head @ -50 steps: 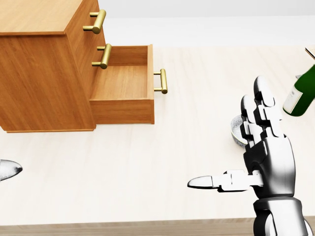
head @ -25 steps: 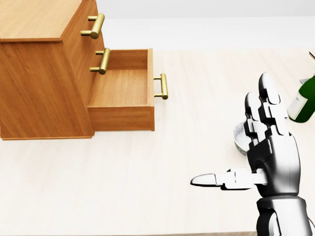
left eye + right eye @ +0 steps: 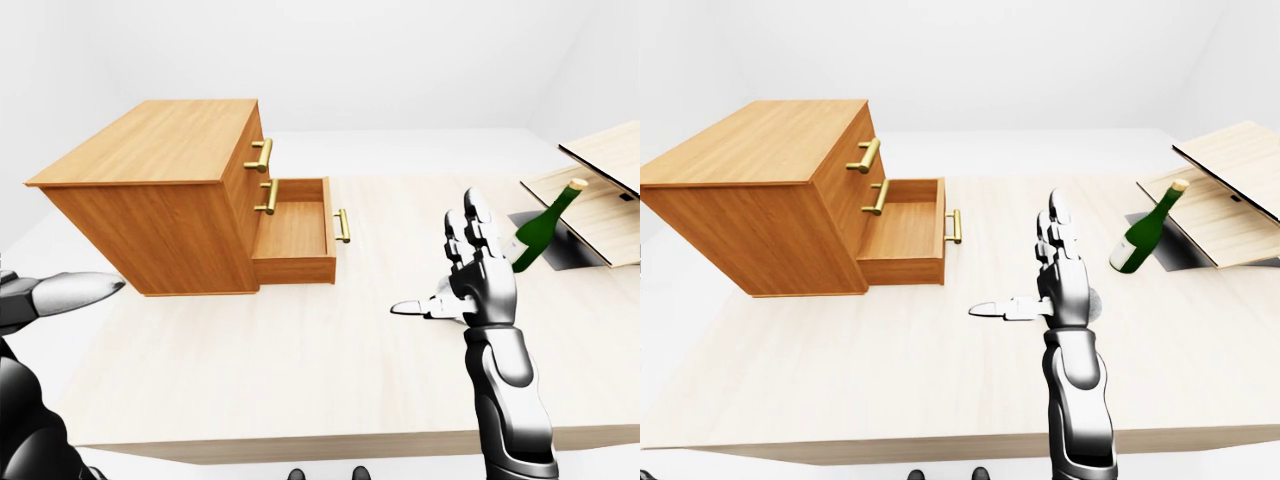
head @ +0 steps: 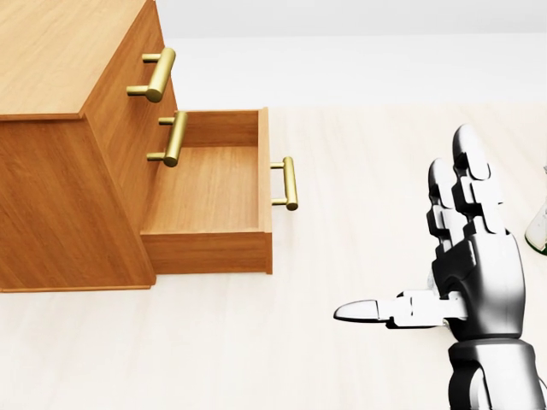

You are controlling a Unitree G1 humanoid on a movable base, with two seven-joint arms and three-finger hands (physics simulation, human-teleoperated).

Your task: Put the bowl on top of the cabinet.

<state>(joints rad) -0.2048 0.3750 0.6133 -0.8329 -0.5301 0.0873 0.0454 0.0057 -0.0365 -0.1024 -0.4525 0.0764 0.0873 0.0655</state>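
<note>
Bowl [image 3: 1095, 300]: only a grey sliver shows in the right-eye view. It sits on the table [image 3: 300, 350] just right of the right hand [image 4: 479, 282], mostly hidden behind it. That hand is up over the tabletop w/ fingers straight, thumb out to view left, open flat and gripping nothing. Green bottle [image 3: 1145, 235] stands further right. Cabinet [image 3: 150, 200] is at table's left, well apart from the bowl, w/ its lowest drawer [image 4: 209, 188] open. Left hand [image 3: 40, 300] shows at the left-eye view's left edge, one fingertip pointing right; can't tell its grip.

Smooth, warm-brown wood cabinet [image 3: 150, 190] with shiny brass-like metal handles [image 4: 158, 75]. Pale matt wood table [image 3: 300, 350]. Glossy dark-green glass bottle [image 3: 1137, 247]. The right hand [image 4: 474, 273] is polished silver metal with black joints.
</note>
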